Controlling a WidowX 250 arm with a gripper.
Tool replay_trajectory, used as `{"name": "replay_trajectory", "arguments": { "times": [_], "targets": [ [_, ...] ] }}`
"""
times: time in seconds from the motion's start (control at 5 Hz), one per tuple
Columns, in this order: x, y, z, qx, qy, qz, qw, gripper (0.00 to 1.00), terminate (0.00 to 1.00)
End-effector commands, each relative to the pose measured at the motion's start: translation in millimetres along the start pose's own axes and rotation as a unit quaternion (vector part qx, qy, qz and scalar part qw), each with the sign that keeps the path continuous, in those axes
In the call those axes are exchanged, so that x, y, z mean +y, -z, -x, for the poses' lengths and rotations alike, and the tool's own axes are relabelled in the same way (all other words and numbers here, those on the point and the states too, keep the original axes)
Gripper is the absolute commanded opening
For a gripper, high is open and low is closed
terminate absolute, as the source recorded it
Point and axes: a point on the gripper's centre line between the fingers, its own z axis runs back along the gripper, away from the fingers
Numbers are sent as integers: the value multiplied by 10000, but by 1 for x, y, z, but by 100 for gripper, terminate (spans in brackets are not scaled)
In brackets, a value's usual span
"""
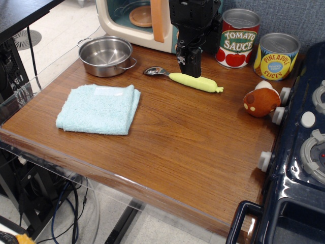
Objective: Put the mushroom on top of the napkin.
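Note:
The mushroom (261,100) lies on its side at the right edge of the wooden table, orange-brown cap with cream spots toward the front, white stem toward the back, touching the stove's knobs. The napkin (99,108), folded light blue terry cloth, lies flat at the left of the table with nothing on it. My gripper (191,62) hangs at the back centre, above the yellow spoon handle, well left of the mushroom. Its black fingers (194,63) point down, close together and holding nothing.
A steel pot (106,55) stands behind the napkin. A spoon with a yellow handle (195,81) lies below the gripper. Tomato sauce can (237,38) and pineapple can (275,56) stand at the back right. A toy stove (304,152) borders the right edge; a toy microwave (137,20) is behind.

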Motion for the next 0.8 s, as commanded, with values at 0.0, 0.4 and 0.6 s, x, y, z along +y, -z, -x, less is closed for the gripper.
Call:
{"name": "replay_trajectory", "arguments": {
  "times": [0.0, 0.4, 0.6],
  "targets": [
    [0, 0, 0, 0, 0, 0, 10000, 100, 0],
    [-4, 10, 30, 228, 261, -168, 9993, 100, 0],
    [-8, 13, 48, 495, 489, -170, 9974, 100, 0]
  ]
}}
